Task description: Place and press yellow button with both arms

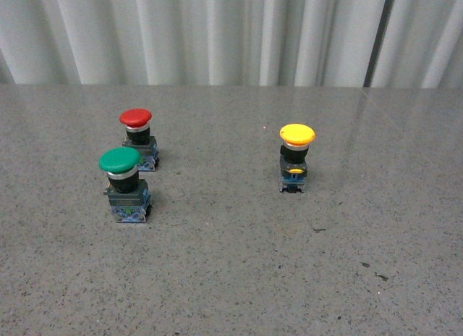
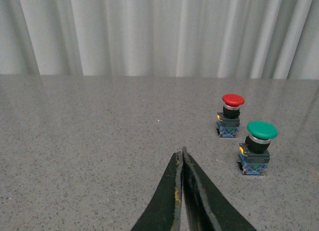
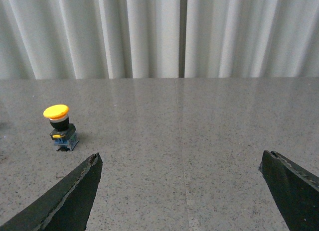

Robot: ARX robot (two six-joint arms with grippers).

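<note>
Closest to the lens in the left wrist view, the left gripper (image 2: 182,152) has its two flat black fingers (image 2: 167,201) pressed together from tip to root, with nothing between them, above bare table. The right gripper (image 3: 180,156) is spread wide, its dark fingers (image 3: 75,191) far apart and holding nothing. The yellow button (image 1: 295,158) stands upright on the grey speckled table (image 1: 231,278), right of centre in the front view, its yellow cap on top and its blue base on the surface. In the right wrist view it (image 3: 61,127) sits ahead of the open gripper, touching neither finger. Well apart from it, on the left of the table, the green-capped button (image 1: 124,184) stands just beside the red-capped button (image 1: 139,139), the green one nearer the robot. Both stand upright. A pale pleated curtain (image 1: 217,32) hangs behind the table's far edge.
</note>
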